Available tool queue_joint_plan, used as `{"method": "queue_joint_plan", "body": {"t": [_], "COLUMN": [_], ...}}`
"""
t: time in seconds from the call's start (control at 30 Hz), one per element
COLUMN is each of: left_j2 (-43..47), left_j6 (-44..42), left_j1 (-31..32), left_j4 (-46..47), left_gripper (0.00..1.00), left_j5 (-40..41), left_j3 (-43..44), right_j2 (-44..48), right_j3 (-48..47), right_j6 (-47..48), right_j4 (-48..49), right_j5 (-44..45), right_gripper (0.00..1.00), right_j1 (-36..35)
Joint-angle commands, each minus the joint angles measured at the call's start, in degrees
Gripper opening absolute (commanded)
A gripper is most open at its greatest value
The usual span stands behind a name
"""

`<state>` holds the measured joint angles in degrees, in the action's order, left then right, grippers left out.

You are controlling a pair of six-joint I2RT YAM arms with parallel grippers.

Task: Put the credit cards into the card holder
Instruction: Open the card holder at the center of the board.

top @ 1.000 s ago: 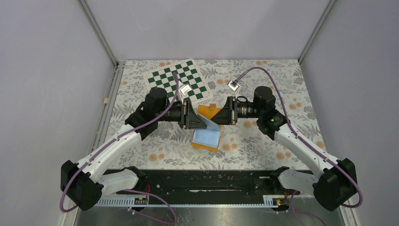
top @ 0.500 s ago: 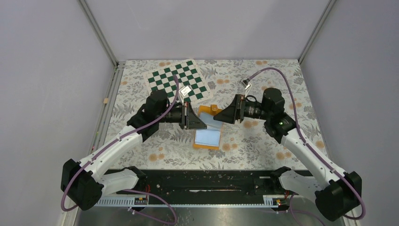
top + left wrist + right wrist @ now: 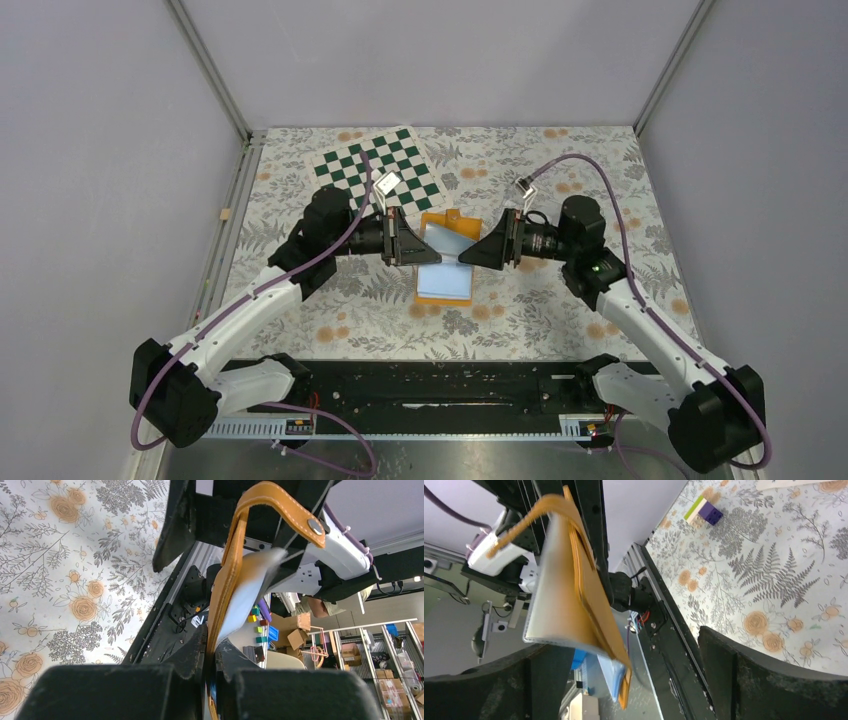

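Observation:
The card holder [image 3: 445,285] is orange with a light blue inside and lies open between the two arms at mid-table. My left gripper [image 3: 412,248] is shut on its left edge. In the left wrist view the orange leather [image 3: 225,580] runs edge-on between the pinched fingers [image 3: 192,652], and its snap strap [image 3: 295,512] arches above. My right gripper [image 3: 472,252] stands open just right of the holder. The holder's orange cover [image 3: 584,595] hangs between its wide-apart fingers [image 3: 744,675] without touching them. The credit cards are hidden or out of view.
A green-and-white chessboard [image 3: 378,168] lies at the back left. A small green, white and purple block [image 3: 703,511] sits on the floral cloth. A tiny tan block [image 3: 226,213] rests by the left rail. The black base rail [image 3: 430,385] runs along the near edge.
The right gripper opened, let go of the card holder and drew back to the right. The left gripper closed on the holder's left edge and now holds it alone.

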<state>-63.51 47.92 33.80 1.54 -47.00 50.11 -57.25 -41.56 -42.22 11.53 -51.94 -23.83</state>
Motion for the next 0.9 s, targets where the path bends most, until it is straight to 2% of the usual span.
{"method": "queue_joint_plan", "body": {"t": [0.0, 0.1, 0.27, 0.3, 0.37, 0.4, 0.47, 0.57, 0.73, 0.77, 0.8, 0.83, 0.87], "left_j2": [0.1, 0.6, 1.8, 2.1, 2.5, 2.8, 3.3, 4.1, 3.3, 3.3, 3.3, 3.3, 3.3], "left_j6": [-1.1, -1.8, -1.7, -1.8, -1.8, -1.8, -1.5, -0.6, 0.1, 0.3, 0.8, 1.6, 2.5], "left_j1": [0.6, 0.8, 1.0, 1.0, 1.0, 1.0, 1.0, 1.6, 3.9, 4.1, 4.2, 4.3, 4.3], "left_j4": [1.8, 0.6, 0.8, 0.8, 0.8, 0.9, 1.3, 3.2, 4.7, 5.3, 6.6, 8.4, 10.3], "left_gripper": [0.0, 0.0, 0.07, 0.12, 0.27, 0.35, 0.51, 0.66, 0.68, 0.66, 0.58, 0.45, 0.27], "left_j5": [-2.7, -2.0, -1.1, -0.8, -0.5, -0.2, 0.2, 0.3, 1.1, 1.4, 1.7, 2.0, 2.0], "left_j3": [2.4, 1.8, 1.2, 1.0, 0.5, 0.0, -1.1, -3.1, -5.7, -6.4, -7.1, -7.7, -8.3], "right_j2": [-3.9, -8.1, -11.6, -11.7, -11.9, -11.9, -11.8, -11.1, -9.4, -9.3, -9.3, -9.4, -9.6], "right_j3": [-1.1, -4.0, -6.4, -6.4, -6.2, -6.0, -5.4, -4.7, -4.5, -4.5, -4.6, -4.7, -4.5], "right_j6": [-7.6, -11.4, -12.2, -12.7, -14.2, -15.1, -17.2, -18.8, -19.3, -19.7, -20.1, -20.8, -21.5], "right_j4": [13.0, 17.3, 17.7, 18.3, 19.8, 20.6, 22.5, 24.3, 24.6, 24.7, 24.7, 24.8, 24.8], "right_j5": [-3.1, -5.5, -8.6, -8.9, -9.5, -9.4, -8.9, -7.2, -4.5, -4.4, -4.4, -4.5, -4.5], "right_gripper": [0.95, 0.7, 0.47, 0.33, 0.08, 0.0, 0.0, 0.0, 0.0, 0.0, 0.0, 0.0, 0.0], "right_j1": [0.2, -0.1, -1.0, -1.0, -1.0, -1.0, -1.0, -1.0, -1.0, -1.0, -1.0, -1.0, -1.0]}}
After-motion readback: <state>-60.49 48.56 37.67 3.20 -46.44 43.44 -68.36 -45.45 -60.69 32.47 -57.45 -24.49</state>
